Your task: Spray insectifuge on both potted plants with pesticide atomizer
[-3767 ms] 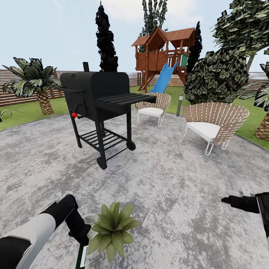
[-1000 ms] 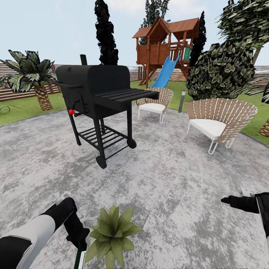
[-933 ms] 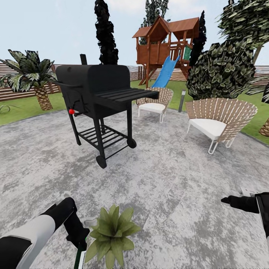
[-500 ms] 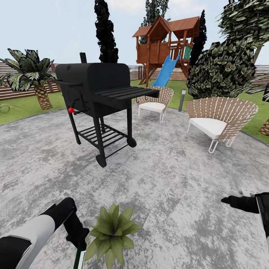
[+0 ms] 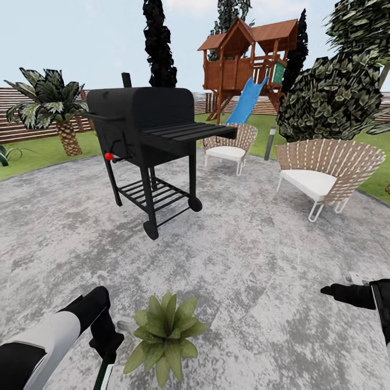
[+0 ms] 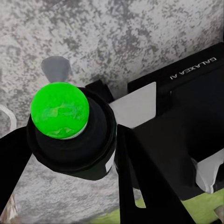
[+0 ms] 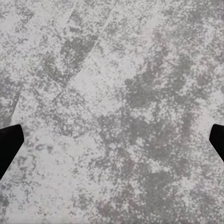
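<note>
A round patio (image 5: 254, 254) of mottled grey paving is seen, ringed by green lawn (image 5: 38, 157). A black barbecue grill (image 5: 149, 146) on legs and wheels is stood on it. Two slatted chairs with white cushions, one (image 5: 227, 146) beyond the grill and another (image 5: 325, 173) near the patio's edge, are set there. A potted plant (image 5: 165, 336) is placed on the near paving.

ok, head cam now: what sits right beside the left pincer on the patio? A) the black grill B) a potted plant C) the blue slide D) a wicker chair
B: the potted plant sits just right of the left pincer; the grill stands far beyond it.
</note>
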